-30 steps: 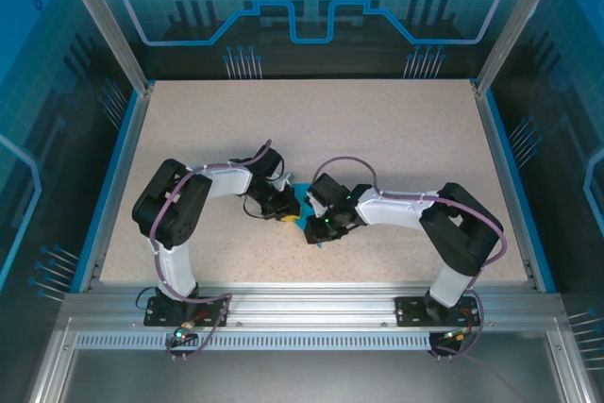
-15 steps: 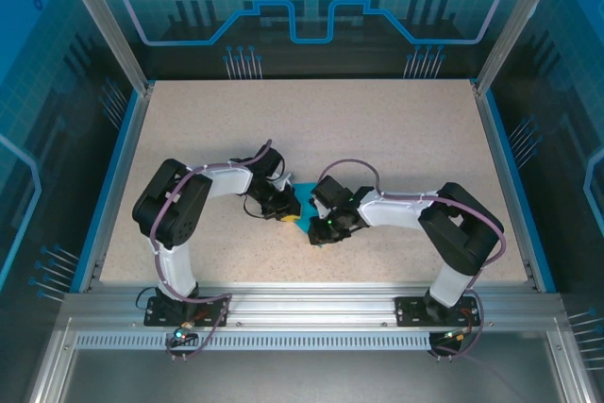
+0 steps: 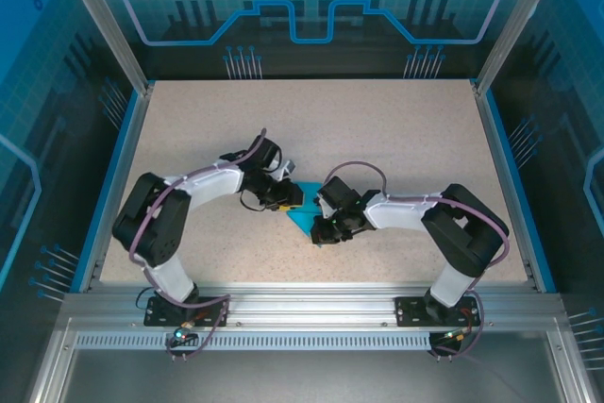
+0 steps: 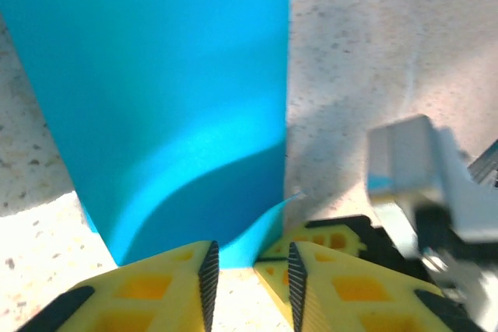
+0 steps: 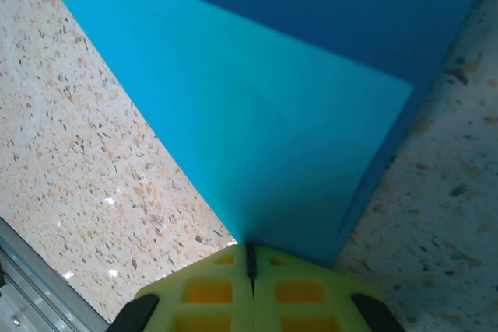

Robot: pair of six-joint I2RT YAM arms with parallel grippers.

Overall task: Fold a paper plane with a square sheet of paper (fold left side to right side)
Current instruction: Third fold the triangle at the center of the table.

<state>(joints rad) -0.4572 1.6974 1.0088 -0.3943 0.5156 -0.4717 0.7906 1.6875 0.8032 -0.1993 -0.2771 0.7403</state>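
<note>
The teal-blue sheet of paper (image 3: pixel 304 210) lies folded into a pointed shape on the speckled table, between the two grippers. My left gripper (image 3: pixel 289 196) stands at its upper left edge. In the left wrist view the left gripper (image 4: pixel 249 285) is open, bare table shows between its yellow fingers (image 4: pixel 175 289), and the paper (image 4: pixel 171 75) starts just past the tips with one flap curled upward. My right gripper (image 3: pixel 322 228) sits at the paper's lower tip. In the right wrist view the right gripper (image 5: pixel 250 263) is shut, and the paper's (image 5: pixel 257 138) pointed corner runs into the seam.
A blurred grey-white block (image 4: pixel 412 180) and a further yellow and black piece (image 4: pixel 331 237) sit close beside my left fingers. Blue rails (image 3: pixel 119 175) edge the table (image 3: pixel 377 129). Both arm bases stand on the aluminium frame (image 3: pixel 302 304) at the near edge.
The left arm has stretched out, its gripper has risen slightly and opened off the paper. The right gripper has closed fully. More of the paper lies uncovered.
</note>
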